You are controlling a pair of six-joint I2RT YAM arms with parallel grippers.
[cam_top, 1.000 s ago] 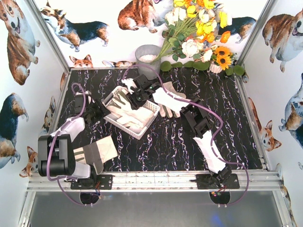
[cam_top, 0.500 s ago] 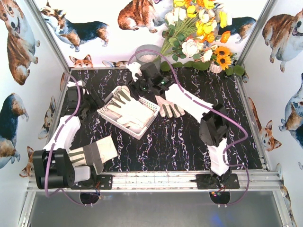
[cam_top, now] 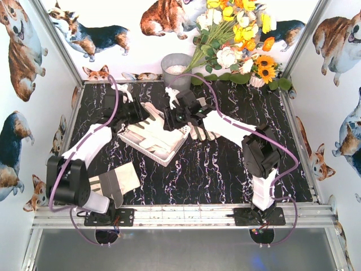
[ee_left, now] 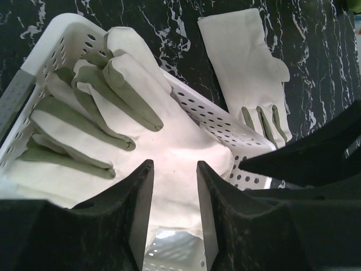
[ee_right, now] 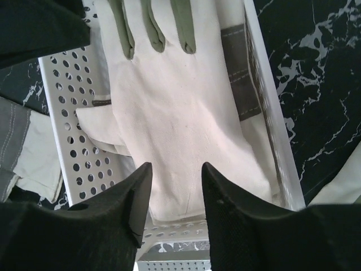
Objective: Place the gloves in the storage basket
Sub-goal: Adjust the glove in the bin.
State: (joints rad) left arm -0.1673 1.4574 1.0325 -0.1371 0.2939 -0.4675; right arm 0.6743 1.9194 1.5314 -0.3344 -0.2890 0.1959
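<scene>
Differs from a second ago chiefly on the left: finds the left gripper, then out toward the left side of the table, now swung in over the left end of the storage basket; finds the right gripper nearly unmoved over the basket's opposite end, elbow drawn back toward the near right. Shows both pincers part-way open, fingers spread above cloth, nothing pinched between them in either wrist view; cannot tell about contact with the fabric below. Counts at least two stacked gloves lying inside the basket, patched fingers showing; the top one's fingers still ride up over the rim, so that part not done. Leaves two more out on the table: a loose glove just beside the basket's right side, partly under the right arm in the overhead view; a last glove well apart from the basket, near the left arm's base. Puts the task at roughly half finished; calls next for straightening the top glove in the basket with both grippers, only later fetching the nearer one, probably with the right arm; leaves the far one for the left.
</scene>
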